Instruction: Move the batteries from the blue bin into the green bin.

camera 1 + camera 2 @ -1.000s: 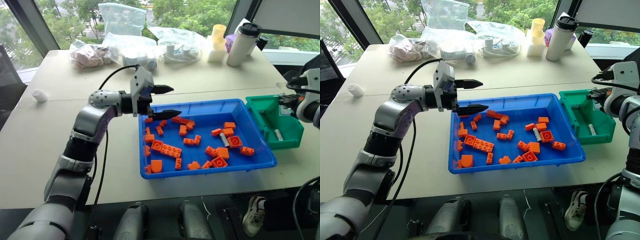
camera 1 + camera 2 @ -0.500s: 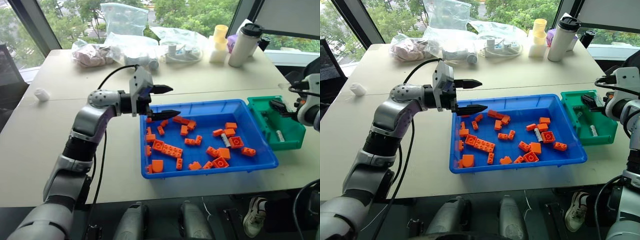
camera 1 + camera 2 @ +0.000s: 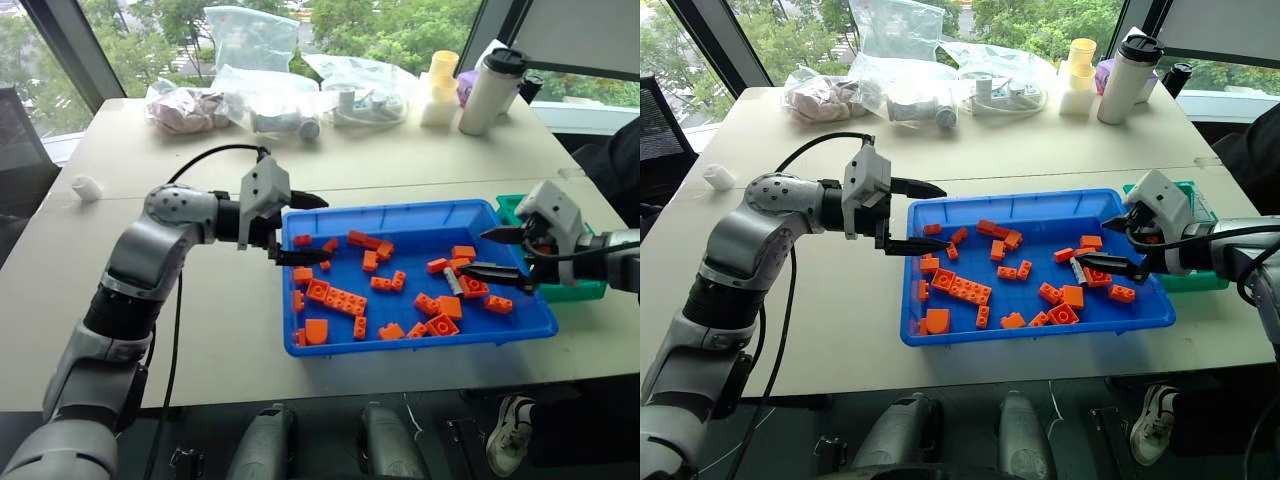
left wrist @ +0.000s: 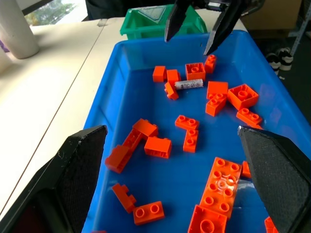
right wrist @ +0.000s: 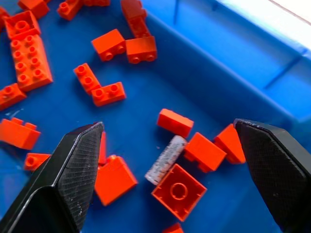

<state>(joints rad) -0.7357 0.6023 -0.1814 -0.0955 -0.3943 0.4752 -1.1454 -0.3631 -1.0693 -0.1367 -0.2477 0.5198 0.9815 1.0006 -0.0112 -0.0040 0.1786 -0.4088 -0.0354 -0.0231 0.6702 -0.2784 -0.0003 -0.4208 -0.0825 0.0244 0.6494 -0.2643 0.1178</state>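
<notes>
Hovering over the right end of the blue bin [image 3: 420, 350], the right claw [image 3: 500, 255] — spread wide, gripping nothing, tips pointing in toward the bricks. Lying right under that spread, seen between the two black fingers [image 5: 68, 170] in the right wrist view, one battery [image 5: 166, 159]: silvery-grey, flat on the blue floor, wedged among orange bricks [image 3: 340, 298], touching a square brick [image 5: 178, 191] at one end and sitting just beside a smaller one [image 5: 175, 123]. Same battery showing in the head view as a pale sliver [image 3: 450, 281] near the bin's right side, close to the claw tips.

Over at the bin's left end, the left claw [image 3: 298, 228] hanging wide apart too, carrying nothing, upper finger above the rim corner, lower finger just inside the rim. Looking along it in the left wrist view: bricks scattered across the tray, the battery [image 4: 189, 84] far across, and the other claw's fingers dangling above it.

Sitting just past the right end of the blue bin, the green bin [image 3: 1193, 192], mostly hidden behind the right arm; contents impossible to make out. Both bins resting on the pale table [image 3: 120, 160], with plastic bags [image 3: 250, 40] and a white tumbler [image 3: 492, 88] crowding the far edge.
</notes>
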